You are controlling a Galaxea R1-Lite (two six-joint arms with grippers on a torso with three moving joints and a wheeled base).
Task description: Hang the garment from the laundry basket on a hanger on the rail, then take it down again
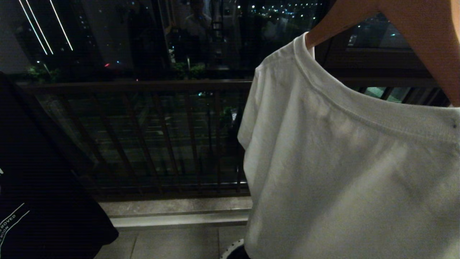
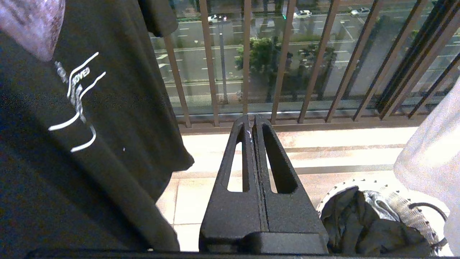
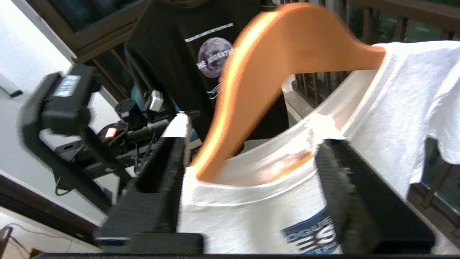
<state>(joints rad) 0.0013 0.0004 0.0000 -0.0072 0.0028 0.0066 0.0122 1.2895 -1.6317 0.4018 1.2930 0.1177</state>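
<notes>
Readable writing: "THE MIGRATION" across a moon print on the black tee (image 3: 212, 54), "MOVED" among white curved lines near its hem, and part of a blue label with white letters on the white tee (image 3: 395, 108), too cropped to read. Two tees in all, one black, one white; one wooden hanger (image 3: 273, 61); one basket (image 2: 402, 208). White tee draped on the hanger, collar round its arm, hanging at the right of the balcony above the basket; black tee hanging at the left. Basket on the tiled floor (image 2: 194, 201) near the railing (image 1: 143, 86), white-rimmed, dark cloth bunched inside. Right gripper (image 3: 251, 151) at the white tee's collar, fingers spread apart either side of the hanger end and neckline, nothing clamped. Left gripper (image 2: 254, 124) low between the two tees, fingers pressed together, empty. Night outside: street, trees and cars beyond the bars, city lights in the glass.
</notes>
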